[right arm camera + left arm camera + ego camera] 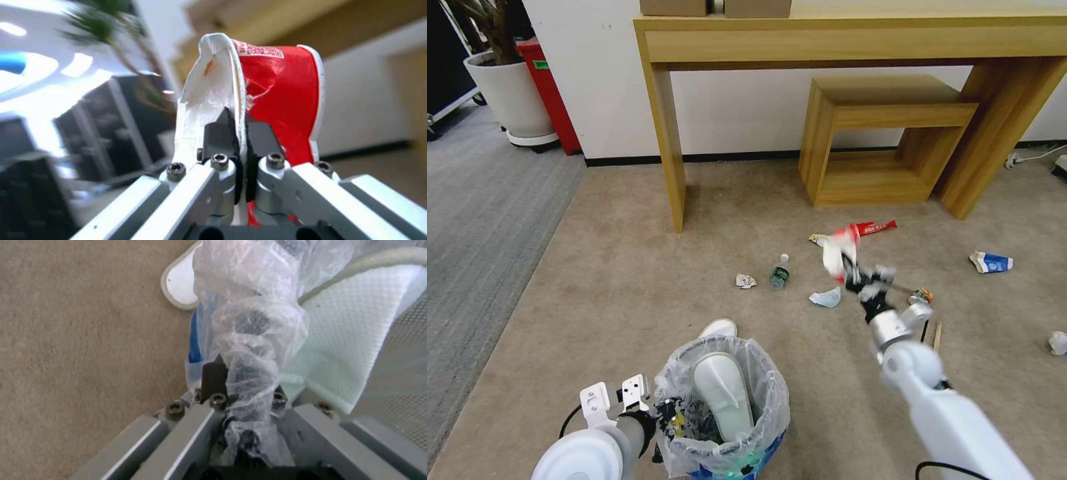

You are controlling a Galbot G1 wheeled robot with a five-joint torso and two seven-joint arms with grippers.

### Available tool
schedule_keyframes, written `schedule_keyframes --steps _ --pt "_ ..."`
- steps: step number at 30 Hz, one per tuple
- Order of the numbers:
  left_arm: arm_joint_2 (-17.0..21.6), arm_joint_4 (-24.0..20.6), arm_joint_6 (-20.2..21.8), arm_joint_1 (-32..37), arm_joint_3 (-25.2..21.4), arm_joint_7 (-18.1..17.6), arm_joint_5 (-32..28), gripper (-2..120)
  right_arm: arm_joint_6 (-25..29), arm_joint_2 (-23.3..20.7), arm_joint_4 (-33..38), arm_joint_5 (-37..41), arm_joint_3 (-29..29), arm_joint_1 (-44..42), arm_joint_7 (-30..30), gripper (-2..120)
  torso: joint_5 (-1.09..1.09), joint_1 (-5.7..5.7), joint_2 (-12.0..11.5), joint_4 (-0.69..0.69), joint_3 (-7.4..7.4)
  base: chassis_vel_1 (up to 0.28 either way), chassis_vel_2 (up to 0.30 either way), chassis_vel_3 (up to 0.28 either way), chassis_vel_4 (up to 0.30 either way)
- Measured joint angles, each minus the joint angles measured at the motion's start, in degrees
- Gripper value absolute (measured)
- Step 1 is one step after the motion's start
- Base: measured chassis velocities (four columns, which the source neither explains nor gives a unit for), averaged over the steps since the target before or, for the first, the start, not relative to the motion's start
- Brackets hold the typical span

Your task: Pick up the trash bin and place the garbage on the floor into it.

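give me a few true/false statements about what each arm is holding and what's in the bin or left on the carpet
1. The right gripper is shut on a red and white wrapper. True.
2. The left gripper hangs open beside the trash bin. False: its fingers clamp the bin's bag-lined rim.
3. A white slipper stands inside the bin. True.
4. The small clear bottle is already in the bin. False: it lies on the carpet.
5. The blue-white carton lies on the carpet off to the right. True.
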Motion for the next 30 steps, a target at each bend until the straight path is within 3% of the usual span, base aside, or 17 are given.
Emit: schedule_keyframes --steps 3,6,18,30 --pt "0.0 0.0 0.0 0.0 -0.3 0.0 -0.2 0 -1.3 -2.2 3.5 3.2 -1.5 -0.5 -1.3 0 -0.02 0.00 0.0 0.00 0.00 0.000 0.000 0.000 0.000" --pt "-0.2 0.0 -0.1 -0.3 -0.8 0.0 -0.3 0 -3.7 -5.4 8.5 7.7 -7.0 -0.9 -2.0 0 -0.01 0.00 0.0 0.00 0.00 0.000 0.000 0.000 0.000" --pt "-0.9 1.0 -0.2 -0.7 -1.7 0.0 0.4 0 -7.0 -10.5 14.6 10.2 -22.8 1.3 1.4 0 -0.01 0.00 0.0 0.00 0.00 0.000 0.000 0.000 0.000" --pt "-2.8 1.6 -0.2 -0.6 -1.8 0.1 1.9 0 -7.6 -16.9 16.5 10.8 -27.5 -2.2 4.1 0 -0.01 0.00 0.0 -0.01 0.00 0.000 0.000 0.000 0.000"
